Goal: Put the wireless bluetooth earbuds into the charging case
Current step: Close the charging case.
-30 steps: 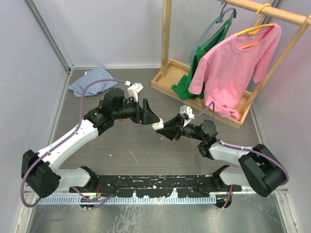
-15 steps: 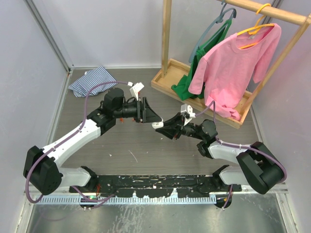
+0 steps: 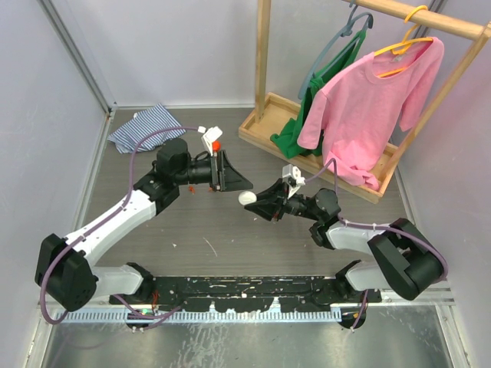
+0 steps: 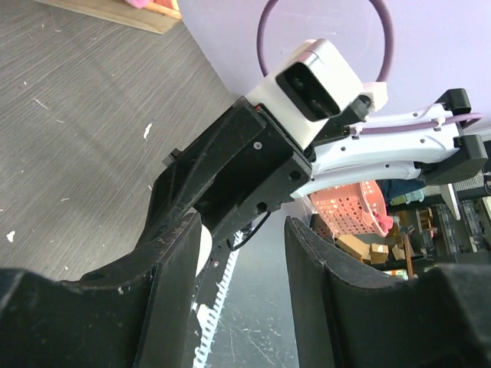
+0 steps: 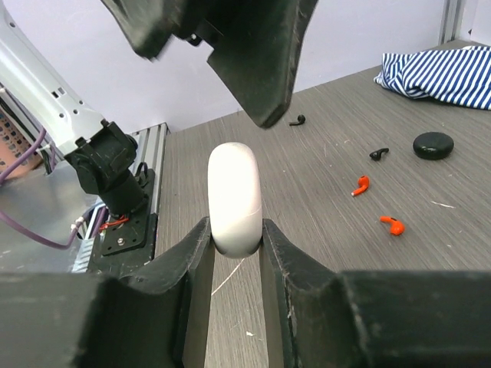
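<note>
Both arms are raised over the grey wood-grain table, tips facing each other near mid-table. The right gripper pinches a white, smooth oval plastic charging case by its lower half, one finger on each flank; the case stands on end, lid closed, clear of the table. The left gripper sits just beyond the case with its fingers spread moderately and nothing between them; its tips hang above the case in the right wrist view, apart from it. The wireless bluetooth earbuds lie loose on the table beyond the case: two small black ones and two red-orange ones, all apart from one another. A round black puck lies near them, beside a crumpled blue-and-white striped cloth. A wooden clothes rack stands far right, holding a pink T-shirt and a green garment.
</note>
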